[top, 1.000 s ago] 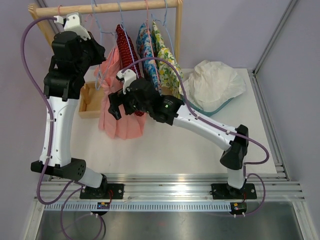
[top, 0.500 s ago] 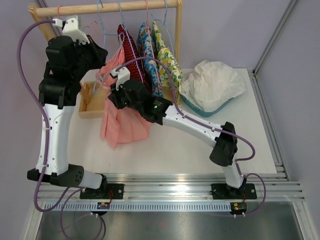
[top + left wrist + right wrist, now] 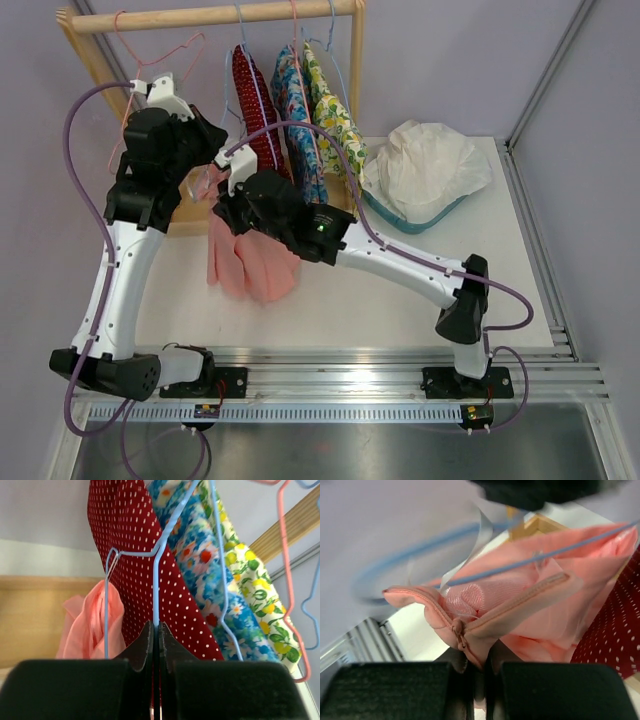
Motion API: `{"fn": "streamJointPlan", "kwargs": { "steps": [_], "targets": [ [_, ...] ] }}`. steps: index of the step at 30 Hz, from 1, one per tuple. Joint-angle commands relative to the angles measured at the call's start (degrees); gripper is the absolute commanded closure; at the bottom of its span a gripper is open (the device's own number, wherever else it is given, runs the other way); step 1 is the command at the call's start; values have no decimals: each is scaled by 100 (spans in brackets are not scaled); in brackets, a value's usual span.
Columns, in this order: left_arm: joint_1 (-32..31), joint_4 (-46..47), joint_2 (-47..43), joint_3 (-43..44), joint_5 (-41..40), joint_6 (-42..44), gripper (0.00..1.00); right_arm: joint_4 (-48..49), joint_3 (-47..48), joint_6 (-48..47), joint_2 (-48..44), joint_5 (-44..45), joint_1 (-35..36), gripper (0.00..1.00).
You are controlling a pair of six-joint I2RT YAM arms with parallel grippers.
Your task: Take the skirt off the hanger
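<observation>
The pink skirt [image 3: 250, 262] hangs bunched below both grippers, over the white table. In the right wrist view my right gripper [image 3: 479, 664] is shut on the skirt [image 3: 520, 615] at its waistband, just beside the zipper. The light blue hanger [image 3: 520, 562] runs through the waist above the grip. In the left wrist view my left gripper [image 3: 156, 626] is shut on the hanger [image 3: 156, 580] wire, with the skirt [image 3: 95, 625] gathered on its left end. From above, the left gripper [image 3: 213, 150] and right gripper [image 3: 224, 203] sit close together by the skirt's top.
A wooden rack rail [image 3: 215, 14] crosses the back. On it hang a red dotted garment [image 3: 255, 100], floral garments [image 3: 300, 110] and an empty pink hanger [image 3: 150, 60]. A wooden tray [image 3: 190, 212] lies behind the skirt. White cloth [image 3: 425, 165] fills a teal basin at the right.
My right gripper has closed on the skirt's waistband. The left arm has come down and nearer with the hanger, and the skirt has dropped lower with it.
</observation>
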Motion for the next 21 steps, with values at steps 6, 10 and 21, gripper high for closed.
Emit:
{"fn": "streamJointPlan", "kwargs": {
  "steps": [6, 10, 21],
  "targets": [
    [-31, 1362, -165, -617, -498, -468, 100, 124, 757, -215, -900, 163, 982, 100],
    [-31, 1415, -68, -407, -867, -284, 100, -8, 731, -242, -979, 339, 1474, 100],
    [-31, -25, 143, 1253, -500, 428, 100, 264, -1683, 145, -1884, 1305, 1976, 100]
  ]
}}
